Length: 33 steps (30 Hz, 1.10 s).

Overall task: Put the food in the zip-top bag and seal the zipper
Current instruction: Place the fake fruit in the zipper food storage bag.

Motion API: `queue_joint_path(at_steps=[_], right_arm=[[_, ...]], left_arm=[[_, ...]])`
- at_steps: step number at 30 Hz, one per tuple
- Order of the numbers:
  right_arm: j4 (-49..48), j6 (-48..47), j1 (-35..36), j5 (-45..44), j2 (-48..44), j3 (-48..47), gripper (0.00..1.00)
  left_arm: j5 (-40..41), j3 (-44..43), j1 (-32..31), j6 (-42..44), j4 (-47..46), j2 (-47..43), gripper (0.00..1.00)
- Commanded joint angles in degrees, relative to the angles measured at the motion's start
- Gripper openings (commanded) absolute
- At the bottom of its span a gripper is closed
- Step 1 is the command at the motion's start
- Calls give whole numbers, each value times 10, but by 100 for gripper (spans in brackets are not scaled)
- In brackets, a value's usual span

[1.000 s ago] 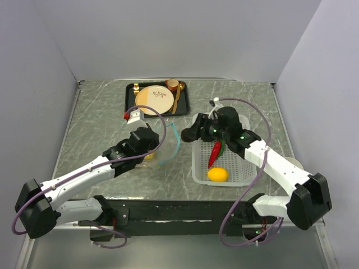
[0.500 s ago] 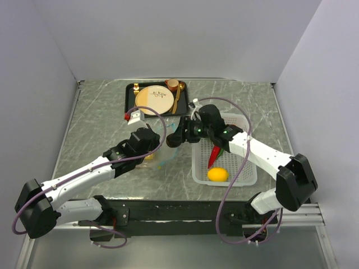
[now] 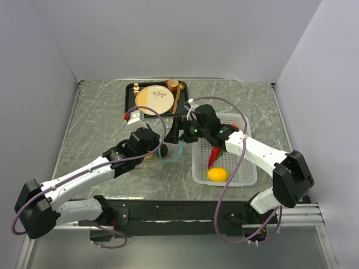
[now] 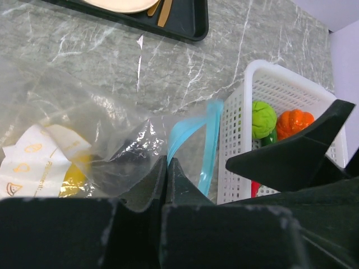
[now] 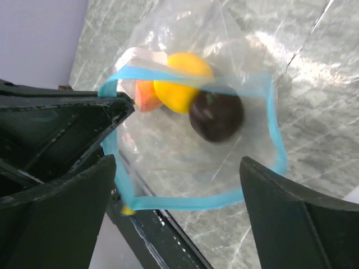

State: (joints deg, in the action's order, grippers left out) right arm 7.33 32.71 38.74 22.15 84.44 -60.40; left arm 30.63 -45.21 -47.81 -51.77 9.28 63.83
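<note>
The clear zip-top bag [image 5: 185, 145] lies open on the table, and its light blue zipper [image 5: 207, 199] forms a wide loop. My left gripper [image 4: 166, 163] is shut on the bag's edge beside the zipper [image 4: 210, 140]. My right gripper [image 5: 179, 188] hangs open just above the bag's mouth, nothing between its fingers. Inside the bag lie a yellow lemon [image 5: 179, 84], an orange piece [image 5: 147, 95] and a dark round piece [image 5: 216, 116], which looks blurred. In the top view the right gripper [image 3: 181, 136] is next to the left gripper [image 3: 161, 150].
A white mesh basket [image 3: 197, 168] to the right holds a red chili [image 3: 214, 154], a lemon [image 3: 217, 175], a green cabbage [image 4: 262, 119] and an orange pumpkin [image 4: 295, 123]. A black tray [image 3: 130, 101] with a plate [image 3: 154, 98] and cutlery sits at the back.
My right gripper moved left from the basket to over the bag's mouth and opened. The dark round piece now lies inside the bag. The left arm stayed put.
</note>
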Motion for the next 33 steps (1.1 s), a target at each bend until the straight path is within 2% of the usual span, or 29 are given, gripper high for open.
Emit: queue_joint_path(at_steps=[1,3,8,14,18,21,33], right_arm=[[-7,-22,2,-60,-45,-4,99],[15,-29,0,-83,-54,-4,99],[68,-16,-12,-220,-110,19,100],[134,21,-45,-345,-196,89,100],[165,34,-117,-305,-207,125,100],[191,32,-142,-282,-220,144,100],[313,11,-129,-176,-256,189,100]], left_arm=[[-2,-1,3,-4,-18,-14,1],[-2,-1,2,-4,-19,-14,1],[6,-1,2,-2,-15,-13,1],[7,4,2,-1,-17,-12,1],[5,3,4,-1,-19,-8,1],[5,-1,3,1,-18,-6,1],[4,-2,4,10,-17,0,1]])
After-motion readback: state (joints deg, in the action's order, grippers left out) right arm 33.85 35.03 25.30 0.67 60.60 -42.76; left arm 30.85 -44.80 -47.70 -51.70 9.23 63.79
